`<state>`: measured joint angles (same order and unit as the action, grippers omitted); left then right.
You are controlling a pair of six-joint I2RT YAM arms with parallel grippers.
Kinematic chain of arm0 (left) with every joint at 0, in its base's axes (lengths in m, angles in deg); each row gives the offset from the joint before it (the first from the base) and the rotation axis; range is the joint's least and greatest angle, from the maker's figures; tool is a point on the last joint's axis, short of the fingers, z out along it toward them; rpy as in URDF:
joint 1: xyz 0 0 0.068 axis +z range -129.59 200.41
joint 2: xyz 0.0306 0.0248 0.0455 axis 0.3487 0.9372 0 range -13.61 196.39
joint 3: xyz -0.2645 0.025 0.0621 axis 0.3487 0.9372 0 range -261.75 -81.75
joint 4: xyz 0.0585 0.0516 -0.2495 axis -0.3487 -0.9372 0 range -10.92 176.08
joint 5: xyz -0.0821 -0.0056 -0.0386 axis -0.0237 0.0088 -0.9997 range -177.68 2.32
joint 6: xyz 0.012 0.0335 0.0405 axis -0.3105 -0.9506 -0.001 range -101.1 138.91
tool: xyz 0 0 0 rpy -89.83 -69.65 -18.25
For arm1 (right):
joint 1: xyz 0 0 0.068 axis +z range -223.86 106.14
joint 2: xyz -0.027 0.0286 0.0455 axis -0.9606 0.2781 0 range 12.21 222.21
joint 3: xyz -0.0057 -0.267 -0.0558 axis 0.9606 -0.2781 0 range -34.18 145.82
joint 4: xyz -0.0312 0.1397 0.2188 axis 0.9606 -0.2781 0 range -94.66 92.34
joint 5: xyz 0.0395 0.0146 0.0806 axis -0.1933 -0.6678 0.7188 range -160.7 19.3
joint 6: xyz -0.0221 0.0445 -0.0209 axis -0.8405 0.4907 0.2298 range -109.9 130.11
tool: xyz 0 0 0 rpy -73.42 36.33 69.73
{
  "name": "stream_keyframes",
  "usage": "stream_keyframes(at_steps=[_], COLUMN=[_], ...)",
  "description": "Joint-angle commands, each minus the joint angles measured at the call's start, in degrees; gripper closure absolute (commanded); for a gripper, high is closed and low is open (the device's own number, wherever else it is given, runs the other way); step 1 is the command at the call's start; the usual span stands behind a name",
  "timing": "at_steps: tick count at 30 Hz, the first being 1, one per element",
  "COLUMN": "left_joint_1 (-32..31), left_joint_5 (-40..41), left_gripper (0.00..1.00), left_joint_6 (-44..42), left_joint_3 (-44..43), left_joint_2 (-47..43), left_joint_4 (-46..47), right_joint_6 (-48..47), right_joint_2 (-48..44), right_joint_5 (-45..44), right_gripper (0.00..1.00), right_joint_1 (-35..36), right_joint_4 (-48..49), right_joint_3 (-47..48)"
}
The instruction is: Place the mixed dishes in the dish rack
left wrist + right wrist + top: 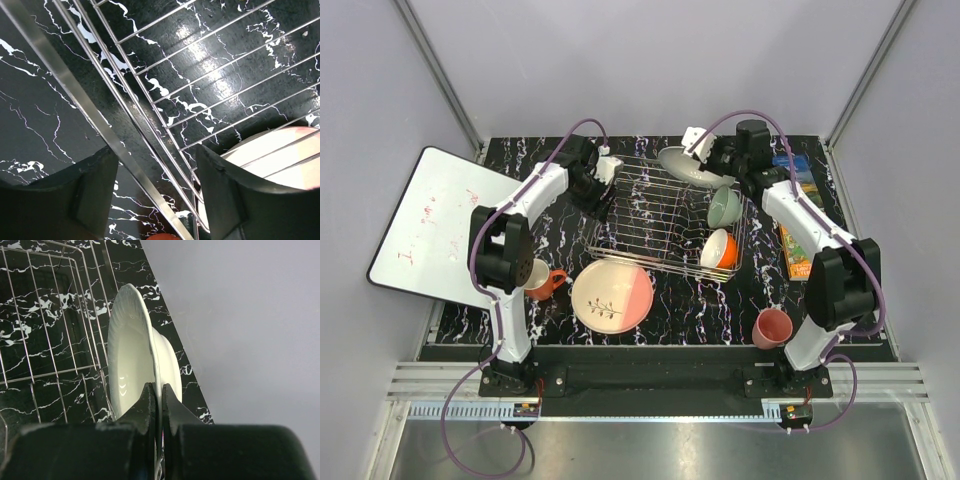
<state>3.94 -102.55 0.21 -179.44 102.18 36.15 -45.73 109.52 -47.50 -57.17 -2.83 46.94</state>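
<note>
At the table's far edge, right tool clamps white plate's rim for slotting into dish rack; left tool gapes empty.

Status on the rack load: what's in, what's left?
Done: mint-green bowl and orange bowl sit in the dish rack. In hand: right gripper pinches the white plate at the rack's far edge; left gripper open at its left rim. Left: pink-and-cream plate, mug, pink cup on the table.
</note>
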Motion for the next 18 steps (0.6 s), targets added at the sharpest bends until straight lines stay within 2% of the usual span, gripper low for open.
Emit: stream_keyframes(at_steps=[1, 3, 7, 18], left_joint_1=[-0.4, -0.3, -0.3, -0.5], left_joint_5=[0.4, 0.2, 0.5, 0.5], left_gripper=[0.28, 0.27, 0.26, 0.26], left_joint_6=[-0.7, -0.8, -1.1, -1.3], left_joint_3=[-1.8, -1.5, -1.5, -1.5], left_joint_2=[-0.7, -0.7, -0.7, -1.3], left_joint_4=[0.4, 0.5, 0.4, 0.4], right_joint_6=[3.0, 3.5, 4.6, 5.2], right_joint_2=[2.4, 2.3, 0.4, -3.1], right_joint_5=[1.1, 1.3, 1.4, -1.9], right_gripper=[1.00, 1.00, 0.91, 0.77], right_joint_1=[-0.3, -0.3, -0.3, -0.3], right_joint_4=[6.6, 6.9, 8.2, 13.1], right_joint_3=[2.6, 2.4, 0.4, -5.2])
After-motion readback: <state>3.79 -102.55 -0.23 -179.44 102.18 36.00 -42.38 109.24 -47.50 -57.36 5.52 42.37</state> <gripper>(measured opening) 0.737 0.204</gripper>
